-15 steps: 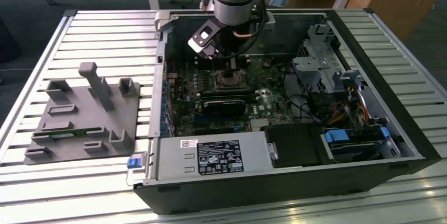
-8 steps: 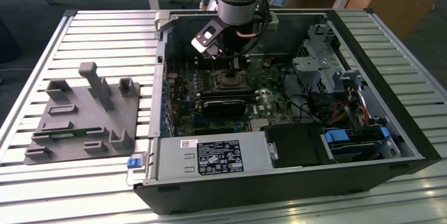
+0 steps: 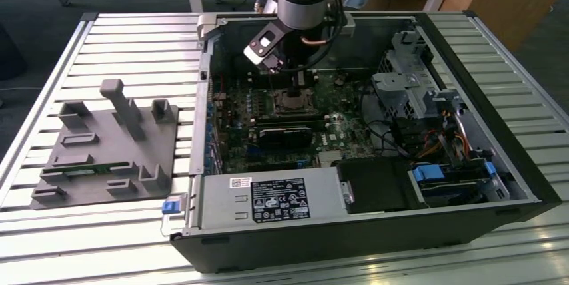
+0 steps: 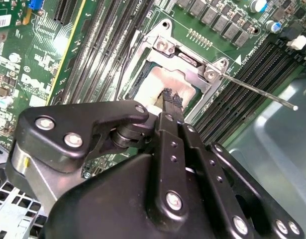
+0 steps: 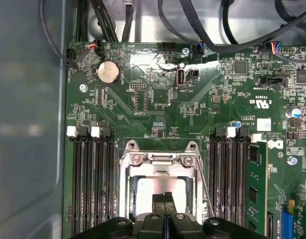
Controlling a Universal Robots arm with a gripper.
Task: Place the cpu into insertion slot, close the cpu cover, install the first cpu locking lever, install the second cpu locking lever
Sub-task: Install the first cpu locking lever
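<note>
In the exterior view my gripper reaches down into the open computer case, right above the insertion slot on the green board. Both wrist views show the cpu lying in the slot, its pale silver top bright in the cut-out. The cpu cover lies flat around it. My gripper is shut with nothing between its fingers, tips just over the chip's edge. A thin locking lever sticks out beside the cover, and its end stands free.
Memory slots flank the socket on both sides. A black graphics card, the power supply and a drive cage crowd the case. A grey fixture tray sits on the slatted table at the exterior view's left.
</note>
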